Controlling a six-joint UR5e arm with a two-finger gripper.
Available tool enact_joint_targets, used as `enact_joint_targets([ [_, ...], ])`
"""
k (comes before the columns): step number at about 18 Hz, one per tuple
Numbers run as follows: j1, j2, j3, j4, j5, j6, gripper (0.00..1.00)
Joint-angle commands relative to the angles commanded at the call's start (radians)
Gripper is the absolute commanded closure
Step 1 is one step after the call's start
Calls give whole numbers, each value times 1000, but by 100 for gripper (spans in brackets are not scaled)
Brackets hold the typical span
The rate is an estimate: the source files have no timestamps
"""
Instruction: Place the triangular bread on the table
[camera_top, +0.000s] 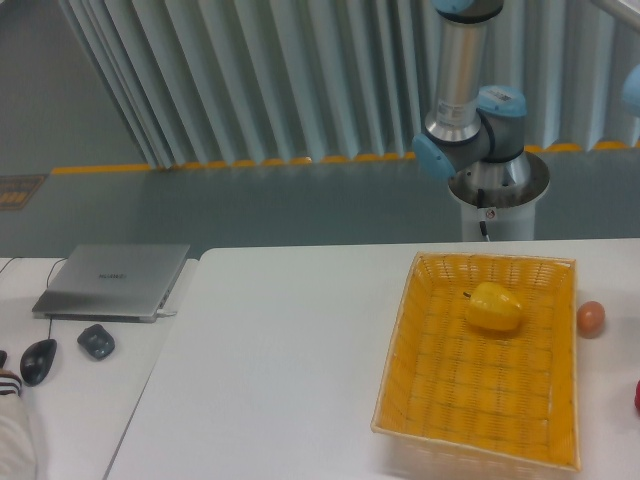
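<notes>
On the white table (280, 340): one yellow woven basket (440, 400) toward the right edge, holding a yellow pepper (494, 306) near its far rim; one small orange ball (591, 318) just beside the basket's right rim. Triangular bread and gripper: out of frame, grip state unknown.

a yellow basket (440, 420) stood at the right of the white table (280, 360), with a yellow pepper (494, 306) near its far edge. an egg-like ball (590, 318) lay just beside the basket's right rim. a laptop (113, 280), and two mice (62, 351) sat on the left table. the arm's base (480, 150) rose behind the far edge.
</notes>
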Motion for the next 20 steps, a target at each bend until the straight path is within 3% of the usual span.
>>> enact_joint_targets([
  [1, 2, -5, 0, 2, 0, 5, 13],
  [2, 2, -5, 0, 5, 0, 5, 0],
  [7, 8, 0, -2, 8, -15, 90, 0],
  [9, 8, 6, -3, 6, -98, 86, 0],
  [11, 8, 9, 5, -6, -106, 71, 0],
  [15, -11, 20, 54, -127, -101, 84, 0],
  [20, -93, 64, 55, -155, -60, 84, 0],
])
